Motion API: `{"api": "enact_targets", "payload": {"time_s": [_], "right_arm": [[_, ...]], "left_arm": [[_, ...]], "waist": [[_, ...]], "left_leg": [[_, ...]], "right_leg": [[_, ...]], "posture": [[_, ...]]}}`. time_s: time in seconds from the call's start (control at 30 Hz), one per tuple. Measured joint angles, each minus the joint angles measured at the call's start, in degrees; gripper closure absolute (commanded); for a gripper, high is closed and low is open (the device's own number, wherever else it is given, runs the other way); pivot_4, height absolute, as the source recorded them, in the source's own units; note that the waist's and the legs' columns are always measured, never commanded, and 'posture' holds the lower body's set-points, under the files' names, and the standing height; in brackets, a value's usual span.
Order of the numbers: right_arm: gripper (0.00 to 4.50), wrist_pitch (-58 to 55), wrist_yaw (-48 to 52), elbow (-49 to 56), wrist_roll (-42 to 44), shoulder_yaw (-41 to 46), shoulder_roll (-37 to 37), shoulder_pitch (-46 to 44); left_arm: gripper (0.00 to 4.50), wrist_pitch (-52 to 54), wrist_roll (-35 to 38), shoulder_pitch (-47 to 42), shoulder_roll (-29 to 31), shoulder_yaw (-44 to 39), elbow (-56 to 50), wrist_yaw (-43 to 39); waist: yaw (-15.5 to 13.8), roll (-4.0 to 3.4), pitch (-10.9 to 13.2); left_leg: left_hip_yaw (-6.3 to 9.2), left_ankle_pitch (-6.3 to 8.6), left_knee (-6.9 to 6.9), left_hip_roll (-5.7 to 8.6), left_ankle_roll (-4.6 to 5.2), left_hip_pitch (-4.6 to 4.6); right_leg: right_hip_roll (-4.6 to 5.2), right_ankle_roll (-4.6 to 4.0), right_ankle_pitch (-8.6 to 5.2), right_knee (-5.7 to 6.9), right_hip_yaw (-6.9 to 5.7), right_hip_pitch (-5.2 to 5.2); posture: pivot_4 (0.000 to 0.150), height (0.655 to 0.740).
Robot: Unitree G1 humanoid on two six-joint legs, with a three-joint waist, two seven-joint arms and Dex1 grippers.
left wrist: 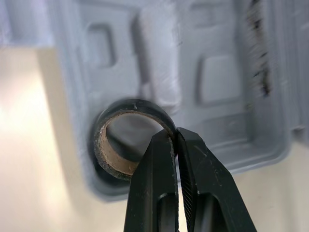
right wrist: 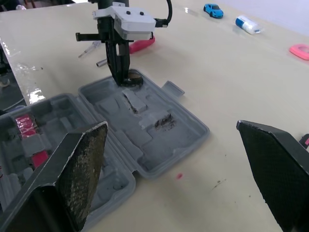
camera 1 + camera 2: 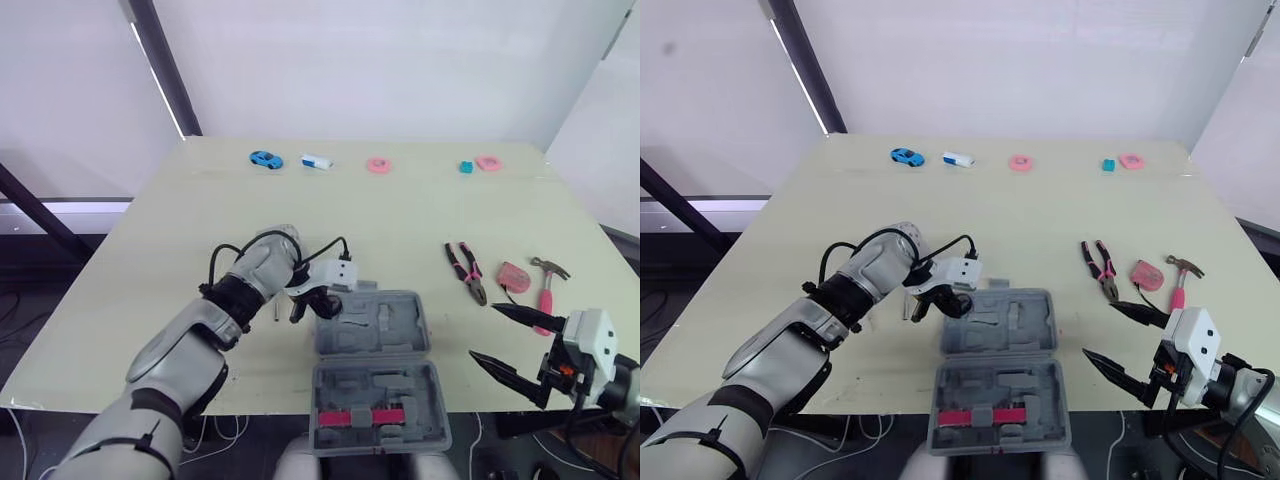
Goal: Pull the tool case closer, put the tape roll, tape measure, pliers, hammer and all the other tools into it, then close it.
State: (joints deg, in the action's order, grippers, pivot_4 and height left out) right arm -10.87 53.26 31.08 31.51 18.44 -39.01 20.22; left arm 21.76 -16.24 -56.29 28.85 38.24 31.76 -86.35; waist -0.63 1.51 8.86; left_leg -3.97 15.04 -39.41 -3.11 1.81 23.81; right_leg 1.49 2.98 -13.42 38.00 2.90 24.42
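Observation:
The grey tool case (image 3: 402,322) lies open near the table's front edge, with a pink-handled tool (image 3: 362,416) in its near half. My left gripper (image 3: 320,305) is over the case's far-left corner, shut on the wall of the black tape roll (image 1: 131,106), which sits in a corner recess there. Right of the case lie the pliers (image 3: 466,272), the pink tape measure (image 3: 514,276) and the pink-handled hammer (image 3: 546,285). At the front right, my right gripper (image 3: 505,342) stands open and holds nothing, pointing toward the case.
Small metal bits (image 3: 915,308) and a pink-handled tool (image 2: 140,46) lie just left of the case. Along the far edge sit a blue toy car (image 3: 265,159), a white and blue item (image 3: 317,161), a pink ring (image 3: 378,165), a teal block (image 3: 466,167) and another pink piece (image 3: 488,162).

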Motion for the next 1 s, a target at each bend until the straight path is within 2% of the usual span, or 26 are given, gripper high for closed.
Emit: {"api": "enact_targets", "payload": {"time_s": [0.17, 0.37, 0.47, 0.53, 0.63, 0.7, 0.83, 0.9, 1.0], "right_arm": [[0.0, 0.0, -0.14, 0.01, -0.01, 0.0, 0.0, 0.01], [0.0, 0.0, -0.18, 0.01, -0.01, 0.0, 0.0, 0.02], [0.0, 0.0, -0.17, 0.01, -0.01, 0.0, 0.0, 0.04], [0.0, 0.0, -0.16, 0.01, 0.0, 0.0, 0.0, 0.04], [0.0, 0.0, -0.13, 0.01, -0.01, 0.0, 0.0, 0.04], [0.0, 0.0, -0.12, 0.01, -0.01, 0.0, 0.0, 0.03], [0.0, 0.03, -0.01, 0.0, -0.01, -0.09, 0.0, -0.63], [0.0, 0.05, 0.1, -0.25, -0.04, -0.11, -0.02, -0.97], [0.0, 0.12, 0.2, -0.93, -0.05, -0.48, -0.01, -2.45]], "left_arm": [[4.43, -1.83, 0.1, -2.05, -1.17, -0.04, 4.88, 0.25], [4.43, -2.37, 0.08, -2.13, -1.16, -0.06, 5.24, -0.39], [3.56, -2.2, 0.1, -2.13, -1.13, -0.09, 5.23, -0.98], [2.65, -1.96, 0.14, -2.13, -1.14, -0.52, 5.22, -1.02], [1.85, -0.83, 0.3, -2.13, -1.15, -1.82, 5.08, -0.76], [1.85, -0.35, 0.49, -2.11, -1.1, -1.97, 4.78, -0.81], [1.85, 5.24, 5.55, -0.45, 4.34, -5.36, -5.47, -2.76], [1.85, 7.6, 10.38, 3.02, 7.42, -11.77, -11.29, -2.14], [1.85, 6.21, 17.56, 12.3, 7.7, -22.36, -18.28, 2.34]], "waist": [[-0.07, 0.0, 0.0], [-0.04, 0.0, 0.0], [-0.03, 0.0, 0.0], [-0.06, 0.0, 0.0], [-0.05, 0.0, 0.0], [-0.05, 0.0, 0.0], [0.45, 0.0, 0.0], [0.84, -0.06, -0.03], [0.92, -0.12, -0.07]], "left_leg": [[0.0, 0.0, 0.0, 0.0, 0.0, 0.01], [0.0, 0.0, 0.0, 0.0, 0.0, 0.0], [0.01, 0.0, 0.0, 0.0, 0.0, 0.0], [0.01, 0.0, 0.0, 0.0, 0.0, 0.0], [0.01, 0.0, 0.0, 0.0, 0.0, 0.01], [0.01, 0.0, 0.0, 0.0, 0.0, 0.01], [0.01, 0.0, 0.03, -0.05, 0.0, 0.01], [0.01, 0.0, 0.05, -0.06, 0.0, -0.02], [-0.03, 0.0, 0.01, -0.07, 0.0, -0.05]], "right_leg": [[0.0, 0.0, 0.0, 0.0, 0.0, 0.0], [0.0, 0.0, 0.0, 0.0, 0.0, 0.0], [0.0, 0.0, 0.0, 0.0, 0.0, 0.0], [0.0, 0.0, 0.0, 0.0, 0.0, 0.0], [0.0, 0.0, 0.0, 0.0, 0.0, 0.0], [0.0, 0.0, 0.0, 0.0, 0.0, 0.0], [-0.01, 0.0, 0.0, 0.02, 0.01, 0.03], [-0.01, -0.01, 0.0, 0.03, 0.0, 0.02], [0.03, 0.0, 0.01, 0.05, 0.01, 0.0]], "posture": [[0.15, 0.74], [0.15, 0.74], [0.15, 0.74], [0.15, 0.74], [0.15, 0.74], [0.15, 0.74], [0.15, 0.74], [0.15, 0.74], [0.15, 0.74]]}}
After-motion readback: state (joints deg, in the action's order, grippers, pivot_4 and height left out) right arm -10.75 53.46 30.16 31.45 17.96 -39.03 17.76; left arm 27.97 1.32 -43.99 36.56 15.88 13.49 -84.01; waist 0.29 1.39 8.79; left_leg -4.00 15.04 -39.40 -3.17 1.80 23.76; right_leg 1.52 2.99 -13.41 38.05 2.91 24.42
